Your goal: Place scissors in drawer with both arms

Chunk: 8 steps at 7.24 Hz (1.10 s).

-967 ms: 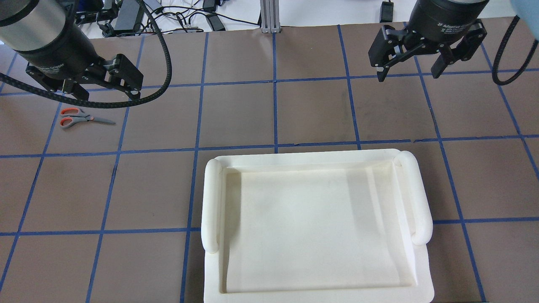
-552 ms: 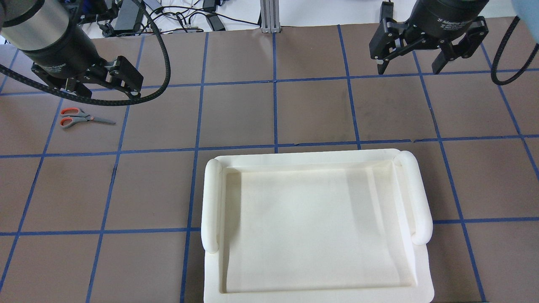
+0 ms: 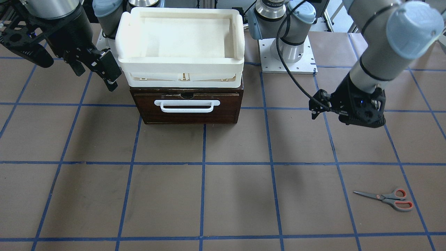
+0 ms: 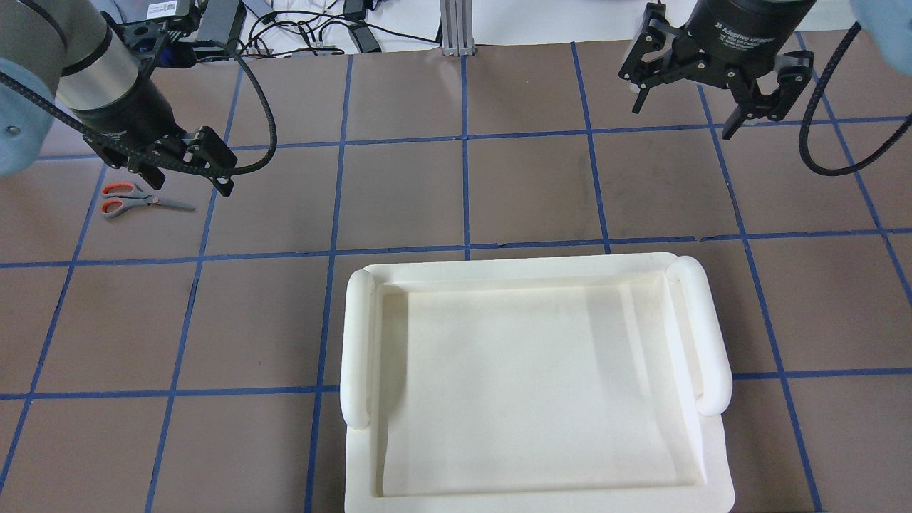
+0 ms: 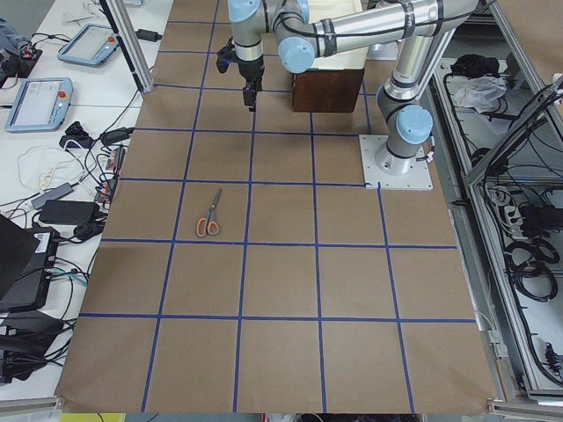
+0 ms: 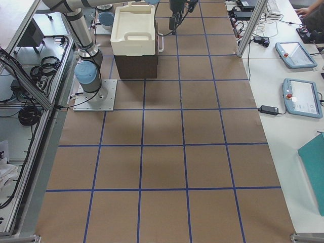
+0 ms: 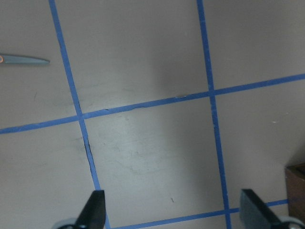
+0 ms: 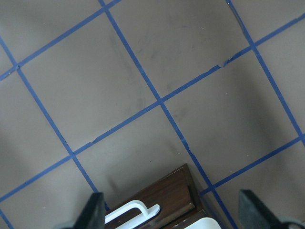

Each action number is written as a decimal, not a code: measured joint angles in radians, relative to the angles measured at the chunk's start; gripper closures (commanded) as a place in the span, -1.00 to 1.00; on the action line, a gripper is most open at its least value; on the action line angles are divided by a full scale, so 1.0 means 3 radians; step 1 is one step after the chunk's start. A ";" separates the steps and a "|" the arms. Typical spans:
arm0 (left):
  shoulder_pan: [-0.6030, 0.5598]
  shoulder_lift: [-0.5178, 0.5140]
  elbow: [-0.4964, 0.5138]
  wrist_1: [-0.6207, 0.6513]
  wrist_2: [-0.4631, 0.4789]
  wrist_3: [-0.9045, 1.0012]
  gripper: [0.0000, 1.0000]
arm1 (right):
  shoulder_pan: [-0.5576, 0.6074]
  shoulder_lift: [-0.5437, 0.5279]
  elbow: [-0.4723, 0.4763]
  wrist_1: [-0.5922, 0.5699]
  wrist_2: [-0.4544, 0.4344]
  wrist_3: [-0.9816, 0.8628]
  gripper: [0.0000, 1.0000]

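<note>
The scissors point(image 4: 139, 199) lie flat on the brown table at the far left, handles to the left; they also show in the front view point(image 3: 386, 199). Only their blade tip point(image 7: 26, 60) shows in the left wrist view. My left gripper point(image 4: 178, 171) hangs open and empty above the table, just beyond and right of the scissors; it also shows in the front view point(image 3: 343, 109). My right gripper point(image 4: 682, 120) is open and empty, hovering beyond the drawer point(image 3: 188, 116). The drawer is shut, with its white bar handle point(image 3: 186, 105) facing away from me. Its corner point(image 8: 164, 195) shows in the right wrist view.
A cream-white plastic tray point(image 4: 356, 342) sits on top of the drawer cabinet point(image 3: 181, 71). Blue tape lines grid the brown table. Cables and power bricks point(image 4: 306, 28) lie past the table's far edge.
My left gripper has come down, closer to the scissors. My right gripper has hardly moved but has clearly turned. The scissors have not moved.
</note>
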 measured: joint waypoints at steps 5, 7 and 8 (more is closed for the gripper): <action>0.0356 -0.0641 -0.0183 0.0828 0.0208 0.1381 -1.00 | 0.0510 0.0290 -0.0005 -0.0380 -0.0031 0.1487 -1.00; 0.0541 -0.0755 -0.0167 0.0942 0.0285 0.2427 -1.00 | 0.0651 0.0404 -0.0004 -0.0407 -0.0041 0.1915 -1.00; 0.0669 -0.0816 -0.0148 0.1002 0.0289 0.3017 -1.00 | 0.0723 0.0473 -0.0004 -0.0417 -0.0043 0.2112 -1.00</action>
